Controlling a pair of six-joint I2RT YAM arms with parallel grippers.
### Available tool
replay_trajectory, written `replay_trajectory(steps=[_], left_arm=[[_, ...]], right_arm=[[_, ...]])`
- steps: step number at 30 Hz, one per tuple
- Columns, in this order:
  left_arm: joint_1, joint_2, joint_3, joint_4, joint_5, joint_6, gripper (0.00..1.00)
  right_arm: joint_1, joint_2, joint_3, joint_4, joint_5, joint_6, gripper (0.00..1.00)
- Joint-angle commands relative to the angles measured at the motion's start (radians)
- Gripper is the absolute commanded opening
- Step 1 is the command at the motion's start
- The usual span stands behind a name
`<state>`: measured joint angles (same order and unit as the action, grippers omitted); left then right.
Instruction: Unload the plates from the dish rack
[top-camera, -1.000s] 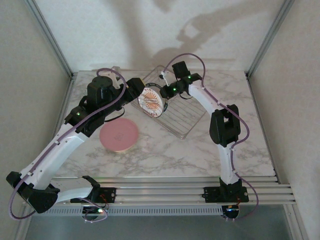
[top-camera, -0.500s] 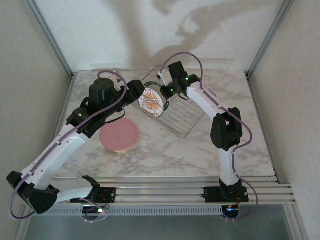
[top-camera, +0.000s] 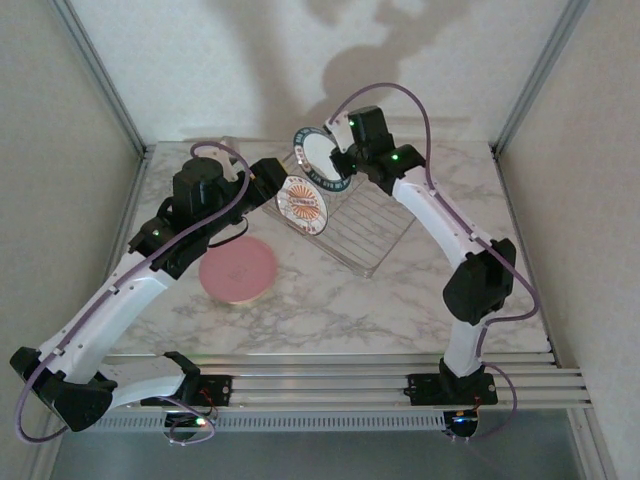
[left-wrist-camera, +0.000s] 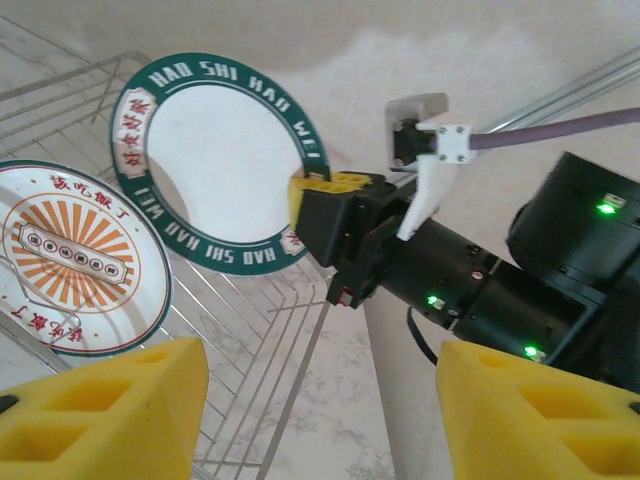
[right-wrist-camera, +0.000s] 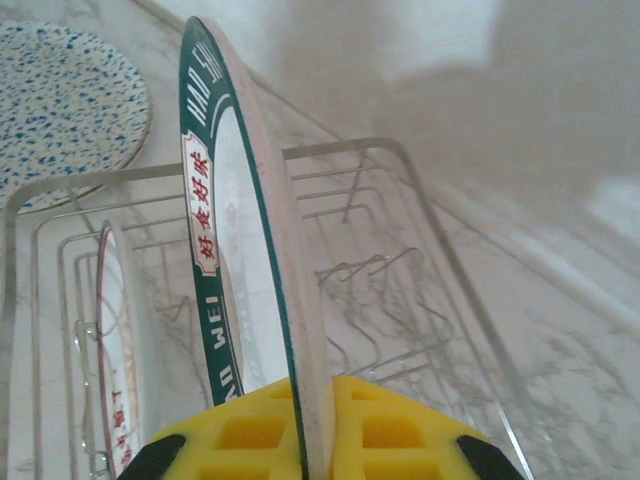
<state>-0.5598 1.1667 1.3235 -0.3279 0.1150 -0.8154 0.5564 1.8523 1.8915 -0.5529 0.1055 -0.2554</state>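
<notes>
Right pincer (left-wrist-camera: 325, 195) is clenched on the rim of the dark-rimmed white plate (left-wrist-camera: 215, 160), holding it on edge in the air over the far-left end of the dish rack (top-camera: 372, 228), clear of the prongs. From there it looks ready to go up and across to the left pincer for a handover. Down in the rack the sunburst plate (top-camera: 303, 203) stands on edge, face turned to the left pincer (left-wrist-camera: 320, 400), which hangs released just in front of it, so the left arm is plainly the nearer one for that plate.
</notes>
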Motion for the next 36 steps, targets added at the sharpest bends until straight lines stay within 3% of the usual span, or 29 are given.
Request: replay_trajectory(steps=[1,10,17,24,36], left_arm=[[-0.008,0.01,0.006,0.038,0.01,-0.011,0.62],[-0.008,0.079,0.027,0.091,0.078,-0.018,0.64],[-0.009,0.185,0.067,0.175,0.183,-0.044,0.71],[-0.009,0.312,0.107,0.29,0.295,-0.125,0.72],[-0.009,0.416,0.139,0.368,0.342,-0.169,0.68]], right_arm=[[-0.013,-0.077,-0.005,0.061,0.102,-0.02,0.0],[-0.101,-0.248,-0.063,0.047,0.114,0.09,0.0],[-0.233,-0.349,-0.093,-0.025,-0.155,0.376,0.0],[-0.322,-0.404,-0.158,0.046,-0.439,0.698,0.0],[-0.338,-0.38,-0.207,0.158,-0.684,0.973,0.0]])
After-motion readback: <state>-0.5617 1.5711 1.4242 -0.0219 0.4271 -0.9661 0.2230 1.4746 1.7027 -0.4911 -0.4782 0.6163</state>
